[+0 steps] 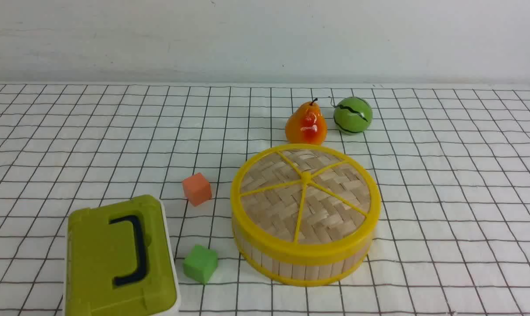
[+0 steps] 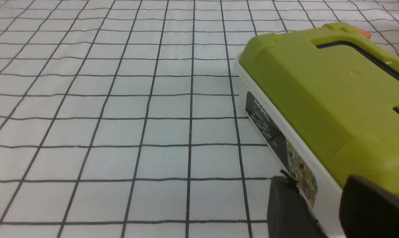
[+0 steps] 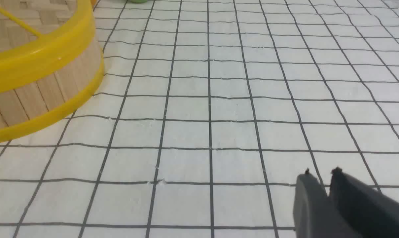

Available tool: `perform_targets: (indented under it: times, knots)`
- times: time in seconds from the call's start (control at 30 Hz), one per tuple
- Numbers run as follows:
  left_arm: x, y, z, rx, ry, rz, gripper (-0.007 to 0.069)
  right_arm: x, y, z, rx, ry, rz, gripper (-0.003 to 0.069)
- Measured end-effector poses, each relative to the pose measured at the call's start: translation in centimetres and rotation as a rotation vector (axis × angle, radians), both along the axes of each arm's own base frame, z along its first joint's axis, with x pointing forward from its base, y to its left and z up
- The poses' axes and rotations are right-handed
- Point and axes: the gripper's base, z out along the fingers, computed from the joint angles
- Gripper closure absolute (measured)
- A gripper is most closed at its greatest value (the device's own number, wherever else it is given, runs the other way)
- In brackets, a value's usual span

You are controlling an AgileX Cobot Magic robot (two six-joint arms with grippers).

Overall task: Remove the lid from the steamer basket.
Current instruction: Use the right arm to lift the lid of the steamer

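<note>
The lid (image 1: 306, 193), woven pale bamboo with a yellow rim, spokes and centre knob, sits flat on the steamer basket (image 1: 291, 265) at the table's centre-right. Neither gripper shows in the front view. In the right wrist view the lid's yellow rim (image 3: 37, 56) and the basket's slat wall (image 3: 37, 92) show at the picture's edge. My right gripper (image 3: 321, 172) is nearly shut and empty over bare cloth, well apart from the basket. In the left wrist view my left gripper (image 2: 315, 180) is open and empty, close beside the green box.
A green rectangular box (image 1: 116, 259) with a dark handle stands at the front left; it also shows in the left wrist view (image 2: 318, 92). An orange cube (image 1: 197, 188) and a green cube (image 1: 200, 263) lie between box and basket. A toy pear (image 1: 306, 123) and a green melon (image 1: 352, 115) stand behind the basket.
</note>
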Motion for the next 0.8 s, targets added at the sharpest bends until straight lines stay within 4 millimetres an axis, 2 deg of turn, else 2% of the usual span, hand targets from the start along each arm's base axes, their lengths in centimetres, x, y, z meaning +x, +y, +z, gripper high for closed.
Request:
perform_targets:
  times: [0.8]
  knots:
    - [0.0, 0.0, 0.0, 0.0, 0.0, 0.0, 0.0385, 0.0, 0.0, 0.0, 0.0, 0.0, 0.0, 0.053]
